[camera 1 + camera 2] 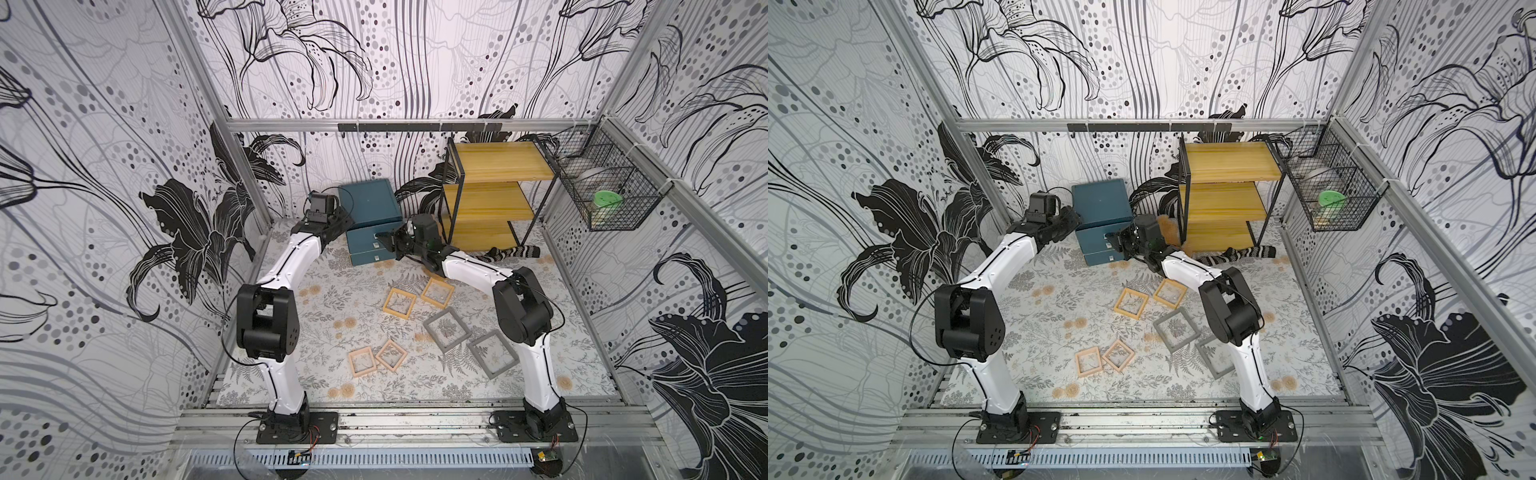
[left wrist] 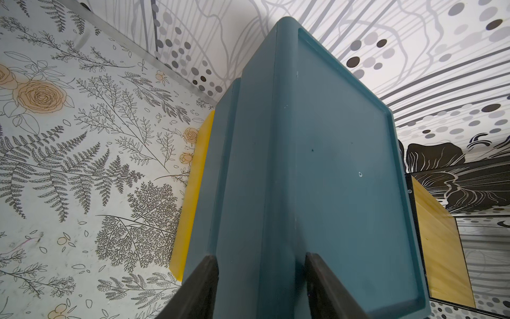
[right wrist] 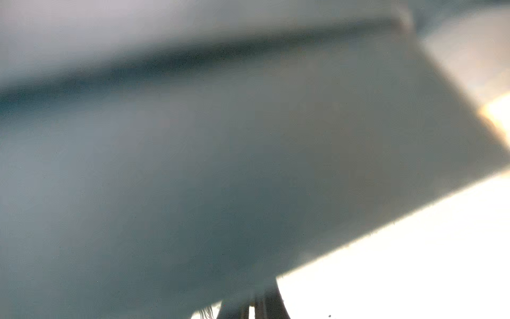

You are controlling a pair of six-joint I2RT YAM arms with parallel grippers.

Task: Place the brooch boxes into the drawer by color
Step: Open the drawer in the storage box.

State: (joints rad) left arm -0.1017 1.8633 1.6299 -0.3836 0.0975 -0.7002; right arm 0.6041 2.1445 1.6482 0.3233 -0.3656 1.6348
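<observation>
My right claw (image 1: 384, 244) is pinched together at the front of the drawer (image 1: 370, 205), my left claw (image 2: 260, 256) astride its top edge, grip unclear.

The table (image 1: 328, 320) wears a pale cover printed with grey ferns and tan roses. In both top views six brooch boxes lie flat on its open middle. A yellow-tan box (image 1: 399, 302) lies just beside a second yellow-tan box (image 1: 437, 292), nearer the front a grey box (image 1: 447, 330) lies beside a second grey box (image 1: 493, 353), and to their left a pinkish box (image 1: 362, 362) sits corner to corner with a second pinkish box (image 1: 391, 354). Along the far edge the teal drawer (image 1: 370, 208) stands on the cover with the yellow shelf rack (image 1: 494, 195) on black legs to its right, and a striped sock (image 1: 517, 251) lies by the rack's foot.
</observation>
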